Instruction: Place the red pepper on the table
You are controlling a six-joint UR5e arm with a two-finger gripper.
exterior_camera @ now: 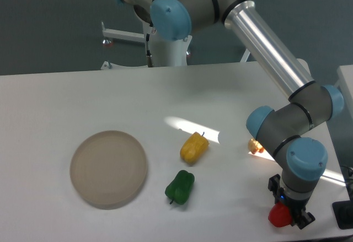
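The red pepper (278,216) is small and glossy and shows at the table's (83,96) front right corner. It pokes out from under my gripper (289,206), which points straight down over it and looks shut on it. The right finger hides the pepper's right side. I cannot tell whether the pepper touches the white table top or hangs just above it.
A yellow pepper (194,147) and a green pepper (180,187) lie mid-table. A round beige plate (108,168) sits to their left. A small yellowish object (254,145) rests beside the arm's elbow. The table's right edge and front edge are close to the gripper.
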